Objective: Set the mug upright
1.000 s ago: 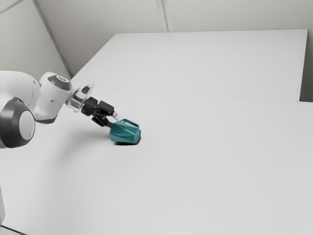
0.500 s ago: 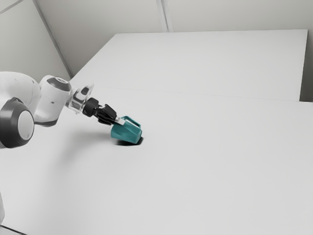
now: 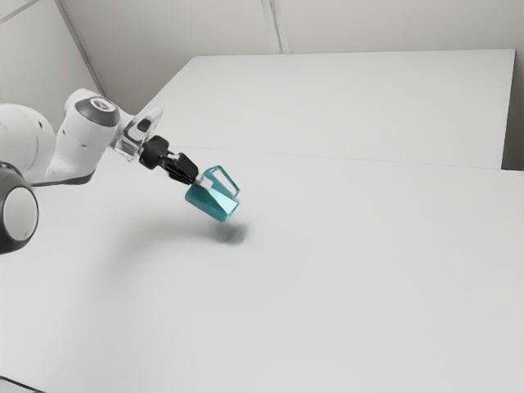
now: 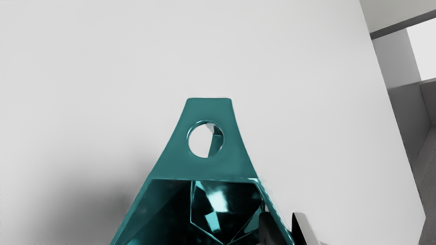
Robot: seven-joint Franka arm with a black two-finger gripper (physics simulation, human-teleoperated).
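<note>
In the exterior view the gripper (image 3: 195, 180) holds the teal faceted mug (image 3: 213, 199) by its rim, above the table. The mug is tilted, its mouth toward the hand and its base pointing down toward the exterior view's right, with the handle on the upper side. In the wrist view the mug (image 4: 211, 170) shows its open mouth and its handle with a round hole. There the gripper (image 4: 284, 226) has one finger inside the mug and one outside, with the wall pinched between them.
The white table (image 3: 344, 262) carries the mug's soft shadow below it. Behind stands a pale wall (image 3: 393, 24). The table's edge runs along one side in the wrist view, with grey floor and wall parts beyond.
The fingers have shut on the mug's rim. Mug and gripper have risen off the table, and the mug has tipped so its base points more downward and its handle stands higher.
</note>
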